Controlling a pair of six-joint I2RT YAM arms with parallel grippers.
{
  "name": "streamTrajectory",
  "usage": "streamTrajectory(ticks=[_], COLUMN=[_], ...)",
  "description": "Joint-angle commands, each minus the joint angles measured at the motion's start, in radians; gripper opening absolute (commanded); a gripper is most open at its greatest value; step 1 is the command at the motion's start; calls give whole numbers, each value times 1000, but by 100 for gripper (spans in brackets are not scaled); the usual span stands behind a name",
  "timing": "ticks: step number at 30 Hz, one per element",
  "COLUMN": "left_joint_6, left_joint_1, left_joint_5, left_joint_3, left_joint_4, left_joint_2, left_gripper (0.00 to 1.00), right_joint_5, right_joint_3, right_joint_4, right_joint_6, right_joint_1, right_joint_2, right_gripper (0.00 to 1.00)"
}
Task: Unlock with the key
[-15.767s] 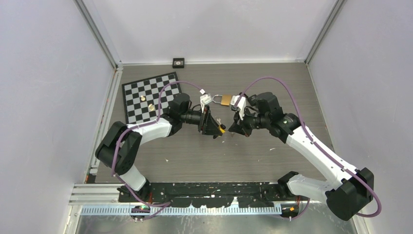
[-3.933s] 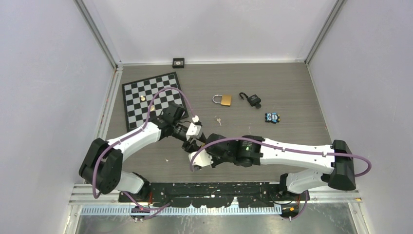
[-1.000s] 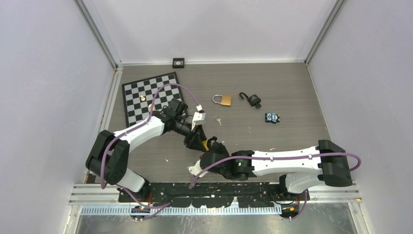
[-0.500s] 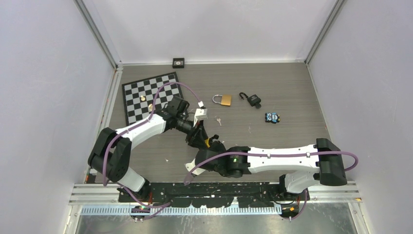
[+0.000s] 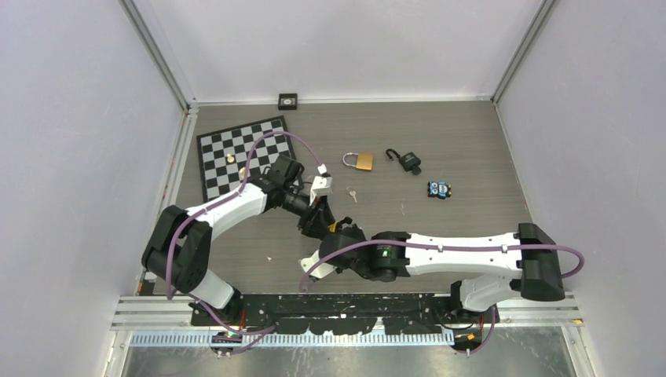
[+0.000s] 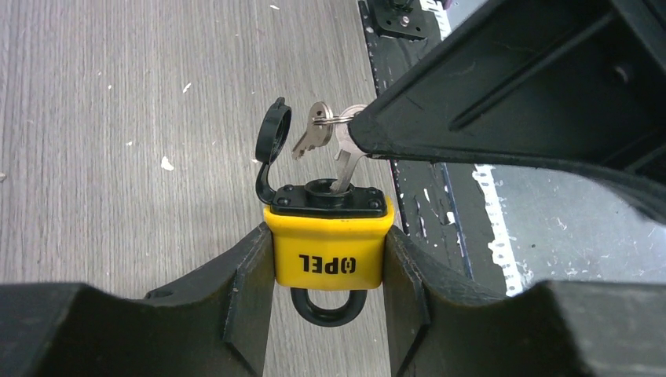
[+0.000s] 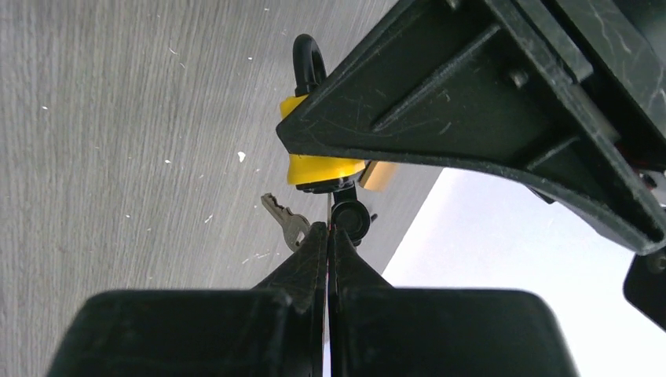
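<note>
Both grippers sit nearer bases than in earliest frame; we find them meeting mid-table [image 5: 471, 141]. Left gripper [image 5: 320, 222] clamps yellow padlock [image 6: 327, 263] by its sides. Right gripper [image 7: 328, 236], fingers pressed together, pinches key [image 6: 343, 165] with its tip at keyhole. Padlocks: three, counting brass padlock [image 5: 361, 161] and black padlock [image 5: 408, 162] lying on table. Keys: three, counting ring-mate key [image 6: 308, 137] and loose key [image 5: 353, 195].

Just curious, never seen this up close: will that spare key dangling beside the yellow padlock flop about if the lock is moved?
Probably: the spare key hangs loose from a small ring, so it should swing freely. It looks like thin metal, so likely stiff and light. Threaded on, it probably won't drop.
</note>
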Motion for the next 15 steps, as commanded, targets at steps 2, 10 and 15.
streamTrajectory(ticks=[2,10,15], left_joint_6=[113,197,171], left_joint_1=[4,4,4], left_joint_5=[116,121,128], left_joint_3=[32,55,62], left_joint_4=[-28,-121,-122], left_joint_2=[-25,-2,12], left_gripper=[0,0,0], right_joint_5=[-149,-154,-106], right_joint_3=[-27,-85,-120], right_joint_4=[39,87,143], right_joint_6=[-1,-52,-93], right_joint_1=[-16,-35,-35], right_joint_2=[-77,-110,-115], right_gripper=[0,0,0])
